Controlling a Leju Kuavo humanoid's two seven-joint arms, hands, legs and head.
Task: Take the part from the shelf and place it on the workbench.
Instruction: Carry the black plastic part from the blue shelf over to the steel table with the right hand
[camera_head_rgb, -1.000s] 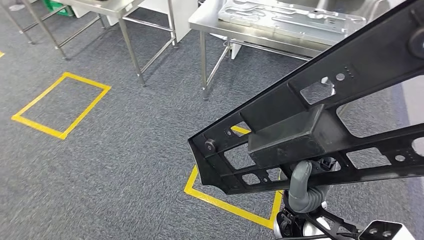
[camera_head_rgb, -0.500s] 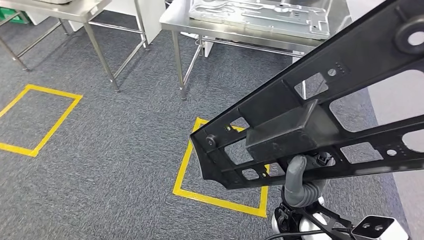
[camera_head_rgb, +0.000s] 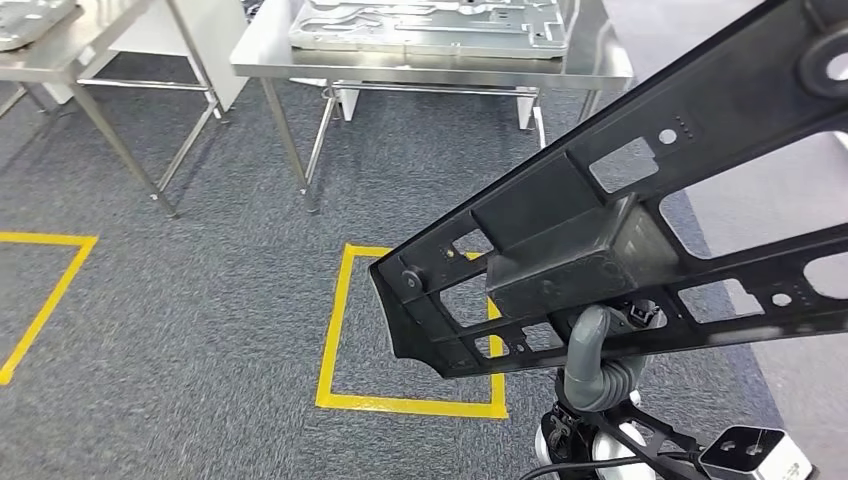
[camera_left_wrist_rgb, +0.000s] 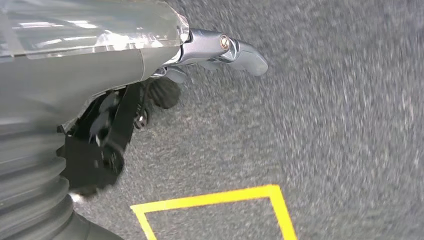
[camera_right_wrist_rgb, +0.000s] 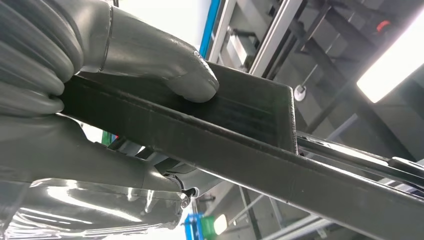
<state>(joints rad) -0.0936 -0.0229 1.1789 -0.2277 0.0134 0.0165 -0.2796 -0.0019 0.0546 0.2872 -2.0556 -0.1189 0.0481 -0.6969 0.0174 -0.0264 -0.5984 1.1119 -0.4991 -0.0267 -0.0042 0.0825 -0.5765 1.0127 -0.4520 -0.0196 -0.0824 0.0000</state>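
We carried black frame across right of head view; right hand clamped its boxy middle. Left hand uncurled, idle. Frame looked stiff, long, unwieldy; grip near middle balanced best. Workbench upper centre.

Grey carpet floor with yellow tape squares, steel tables beyond.

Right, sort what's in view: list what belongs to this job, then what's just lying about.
Belongs to the job:
- long black perforated frame part
- right robot hand gripping it from below
- stainless steel workbench ahead

Just lying about:
- flat silver metal plate on that workbench
- second steel table to its left
- yellow tape square on the grey carpet
- left robot hand, holding nothing
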